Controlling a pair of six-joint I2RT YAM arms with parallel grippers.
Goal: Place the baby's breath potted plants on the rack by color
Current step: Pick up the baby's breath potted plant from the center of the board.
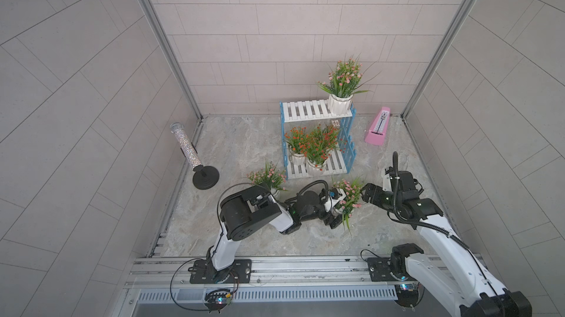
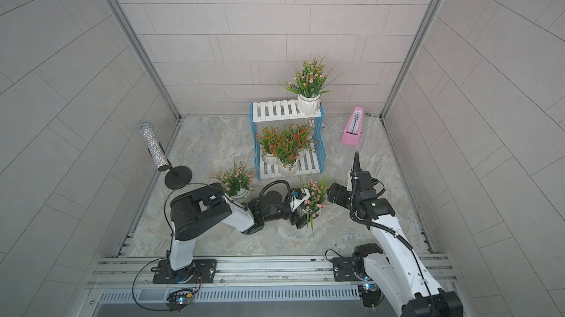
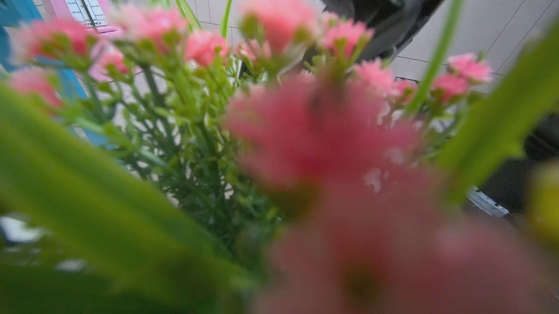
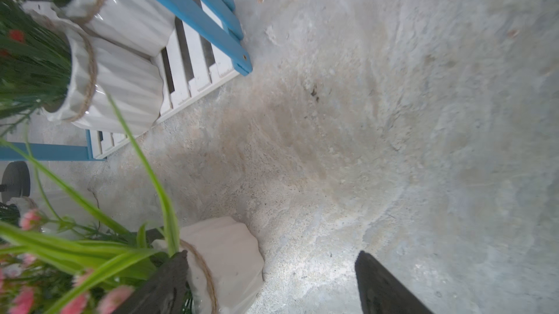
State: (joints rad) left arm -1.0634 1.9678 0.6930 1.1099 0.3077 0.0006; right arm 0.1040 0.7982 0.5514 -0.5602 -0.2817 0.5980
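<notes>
While your left hand (image 1: 337, 208) is sitting low over the table (image 1: 244, 147), its jaws are standing wide on either side of the white pot (image 4: 223, 261) of a pink baby's breath plant (image 1: 348, 197). You cannot tell whether they are pressing on the pot or only flanking it, since that wrist camera is showing nothing but blurred blossoms. The pot is standing upright on the table, its long axis vertical, directly in front of this hand.

Your right hand (image 1: 364, 194) is hanging just beside the same plant on its opposite side, spread open and holding nothing, one finger (image 4: 169, 279) close against the pot's rim. So the plant is lying between your two hands, the left one nearer and astride it.

Beyond the plant, away from you, the rack (image 1: 348, 147) is standing. Its lower shelf (image 1: 336, 162) is carrying the orange-red plants (image 1: 315, 146). Its upper shelf (image 1: 305, 110) is holding one pink plant (image 1: 344, 78) at the right end, with bare slats to that plant's left. A second pink plant (image 1: 267, 178) is waiting on the table by the left arm. The coming lift is probably going up and forward, over the orange-red sprays.
</notes>
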